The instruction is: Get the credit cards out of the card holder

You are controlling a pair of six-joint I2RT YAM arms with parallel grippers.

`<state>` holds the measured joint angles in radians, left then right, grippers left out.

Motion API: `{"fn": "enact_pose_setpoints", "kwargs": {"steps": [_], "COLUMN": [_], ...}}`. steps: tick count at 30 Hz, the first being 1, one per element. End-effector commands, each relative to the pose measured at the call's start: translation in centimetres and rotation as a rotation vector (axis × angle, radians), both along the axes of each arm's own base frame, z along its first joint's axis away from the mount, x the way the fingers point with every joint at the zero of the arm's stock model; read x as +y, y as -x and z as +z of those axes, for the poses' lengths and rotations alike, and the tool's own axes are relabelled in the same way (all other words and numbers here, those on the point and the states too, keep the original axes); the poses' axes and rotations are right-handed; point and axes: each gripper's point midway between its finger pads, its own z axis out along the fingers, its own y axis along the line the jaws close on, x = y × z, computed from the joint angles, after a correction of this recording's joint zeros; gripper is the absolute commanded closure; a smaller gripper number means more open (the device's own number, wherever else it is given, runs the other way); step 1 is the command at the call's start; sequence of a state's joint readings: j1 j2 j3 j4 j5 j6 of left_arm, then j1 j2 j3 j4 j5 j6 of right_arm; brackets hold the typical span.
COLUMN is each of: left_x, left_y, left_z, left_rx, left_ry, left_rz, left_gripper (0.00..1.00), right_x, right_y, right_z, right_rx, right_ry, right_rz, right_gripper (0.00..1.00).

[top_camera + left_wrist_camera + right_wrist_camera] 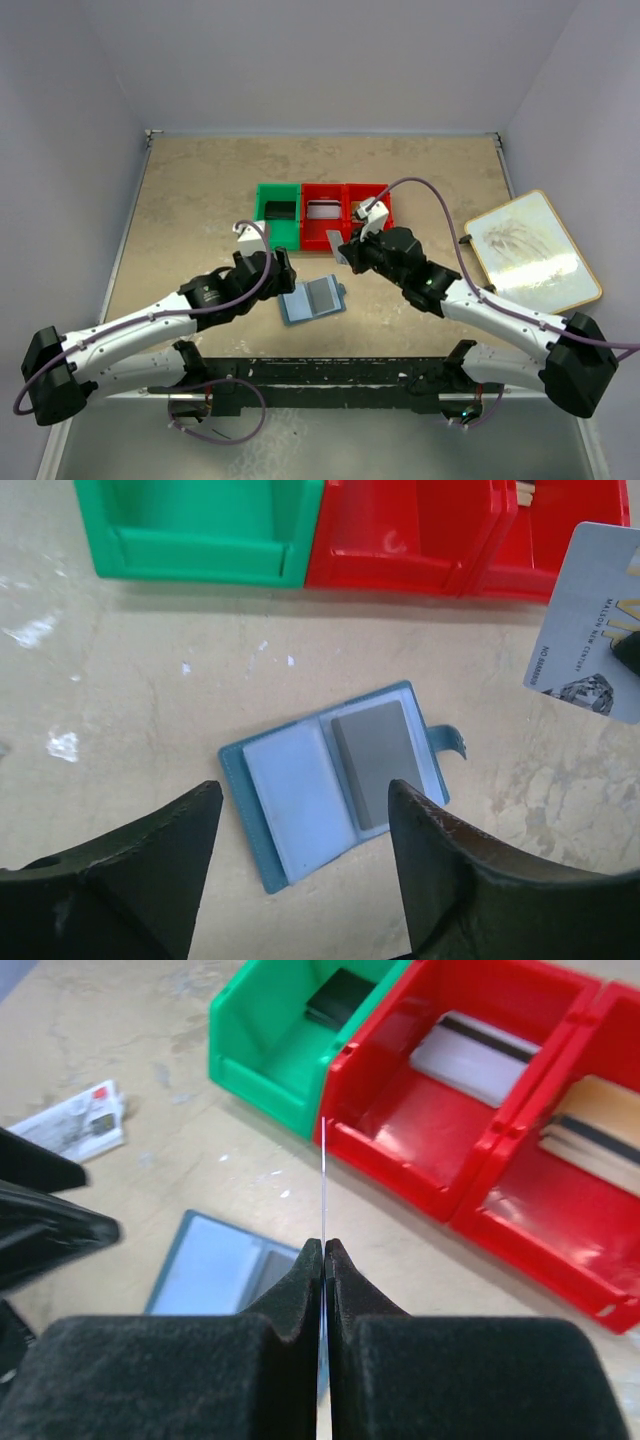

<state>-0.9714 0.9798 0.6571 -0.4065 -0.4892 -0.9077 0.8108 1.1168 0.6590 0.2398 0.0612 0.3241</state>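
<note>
One pale grey card [590, 620] pinched edge-on between the right fingers [310, 1272], closed tight on its lower part. Lifted clear of the worktop [200, 200], up and to the right of the card holder [290, 810]. The holder's right-hand pocket plain and darker grey. Holder spread open and flat on the worktop just in front of the bins, light blue inside facing up, clasp tab sticking out at its right edge, left-hand pocket pale and plain. Left fingers [405, 805] spread wide above the holder's far left corner, gripping nothing.

Behind the holder, a green bin [279, 213] with a dark card [340, 998] in it. Beside that, a red bin [323, 215] holding a white card with a dark stripe [475, 1050]. Next along, another red bin [368, 208] with a gold-toned card [600, 1120]. Off to the holder's left in the right wrist view, a white packet with red marks [70, 1125] on the worktop. Far right, a framed pale board [532, 250] lying flat.
</note>
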Motion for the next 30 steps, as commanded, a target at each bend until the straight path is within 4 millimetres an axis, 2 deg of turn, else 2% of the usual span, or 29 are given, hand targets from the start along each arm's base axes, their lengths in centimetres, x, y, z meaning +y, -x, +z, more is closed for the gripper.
{"fn": "enact_pose_setpoints", "kwargs": {"steps": [1,4,6,10,13,16,18,19,20,25,28,30], "left_x": [3.4,5.3,7.7,10.2,11.7,13.2,13.5,13.7,13.9,14.7,14.8,14.7], "left_y": [-1.7,-3.1,-4.3,-5.1,-5.0,-5.0,-4.7,-4.5,-4.5,-4.5,-4.6,-4.6], "left_z": [3.6,4.1,3.7,4.2,4.9,6.3,7.4,7.7,7.8,7.6,7.4,7.4], "left_rx": [-0.087,-0.054,-0.016,-0.006,-0.013,-0.097,-0.14,-0.158,-0.167,-0.15,-0.138,-0.14], "left_ry": [-0.152,-0.201,-0.227,-0.254,-0.303,-0.296,-0.27,-0.26,-0.258,-0.299,-0.314,-0.311], "left_rz": [0.077,0.109,0.152,0.195,0.218,0.28,0.288,0.292,0.301,0.345,0.35,0.345], "left_gripper": [0.32,0.3,0.29,0.28,0.27,0.26,0.24,0.23,0.23,0.22,0.22,0.22], "right_x": [-2.7,-3.0,-3.0,-1.1,0.6,1.7,2.4,2.8,3.1,4.4,4.8,4.9], "right_y": [-3.7,-5.2,-6.6,-9.0,-10.7,-11.7,-12.2,-12.8,-13.4,-15.2,-16.3,-17.0], "right_z": [4.1,5.0,5.2,6.2,5.1,2.8,1.9,2.3,2.5,0.7,0.3,-0.6], "right_rx": [-0.226,-0.333,-0.376,-0.444,-0.478,-0.53,-0.584,-0.618,-0.644,-0.658,-0.684,-0.671], "right_ry": [0.122,0.201,0.252,0.3,0.399,0.51,0.558,0.572,0.589,0.672,0.718,0.759], "right_rz": [-0.148,-0.155,-0.14,-0.008,0.076,0.172,0.231,0.231,0.235,0.296,0.308,0.321], "right_gripper": [1.0,1.0,1.0,1.0,1.0,1.0,1.0,1.0,1.0,1.0,1.0,1.0]}}
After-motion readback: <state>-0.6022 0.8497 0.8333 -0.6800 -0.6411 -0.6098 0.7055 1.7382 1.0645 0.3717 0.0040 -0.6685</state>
